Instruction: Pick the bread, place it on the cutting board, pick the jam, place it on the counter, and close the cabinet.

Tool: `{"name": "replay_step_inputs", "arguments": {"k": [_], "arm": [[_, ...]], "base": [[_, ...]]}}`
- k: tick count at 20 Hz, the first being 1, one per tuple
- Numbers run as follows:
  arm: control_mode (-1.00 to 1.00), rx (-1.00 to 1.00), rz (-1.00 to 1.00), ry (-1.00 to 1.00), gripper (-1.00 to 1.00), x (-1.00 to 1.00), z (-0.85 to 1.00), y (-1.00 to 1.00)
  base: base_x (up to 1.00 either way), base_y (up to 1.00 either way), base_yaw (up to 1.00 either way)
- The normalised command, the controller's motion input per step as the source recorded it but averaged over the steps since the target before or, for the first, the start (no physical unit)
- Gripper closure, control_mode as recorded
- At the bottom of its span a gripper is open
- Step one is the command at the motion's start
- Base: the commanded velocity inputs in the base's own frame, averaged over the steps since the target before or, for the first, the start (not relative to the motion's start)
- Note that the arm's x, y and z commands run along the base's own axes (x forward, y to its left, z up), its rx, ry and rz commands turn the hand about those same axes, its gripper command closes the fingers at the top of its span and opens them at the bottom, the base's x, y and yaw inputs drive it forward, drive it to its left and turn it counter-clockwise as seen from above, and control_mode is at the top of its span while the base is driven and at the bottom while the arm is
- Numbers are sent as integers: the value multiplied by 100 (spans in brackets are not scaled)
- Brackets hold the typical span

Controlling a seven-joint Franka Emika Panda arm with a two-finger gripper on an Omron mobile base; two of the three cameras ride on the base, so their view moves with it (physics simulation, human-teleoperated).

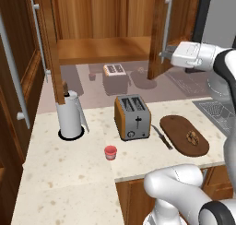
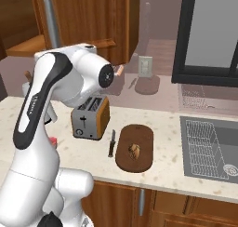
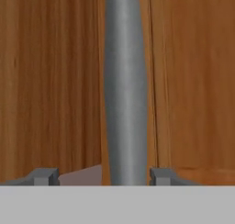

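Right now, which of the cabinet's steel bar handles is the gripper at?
The right door's handle: the gripper is at its lower end, fingertips straddling the bar. The left door's handle stands untouched across the open cabinet.

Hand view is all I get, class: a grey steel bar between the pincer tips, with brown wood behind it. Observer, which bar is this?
Observer: It is the long vertical steel handle of the right-hand door of the warm-brown wooden wall cabinet. That door stands open.
Operator: Is the bread dealt with?
Observer: Yes. The small dark-brown knotted bread lies on the dark-brown oval wooden cutting board.
Operator: And the jam?
Observer: The small squat red jam jar stands on the beige speckled stone counter, in front of the orange and silver toaster.
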Motion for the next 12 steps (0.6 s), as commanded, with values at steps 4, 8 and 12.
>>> {"name": "replay_step_inputs", "arguments": {"k": [4, 8, 12], "arm": [[-100, 0, 0, 0, -100, 28, -3, 3], [-100, 0, -1, -1, -100, 15, -8, 15], [-100, 0, -3, -3, -100, 18, -10, 18]], "base": [[0, 0, 0], [0, 0, 0], [0, 0, 0]]}}
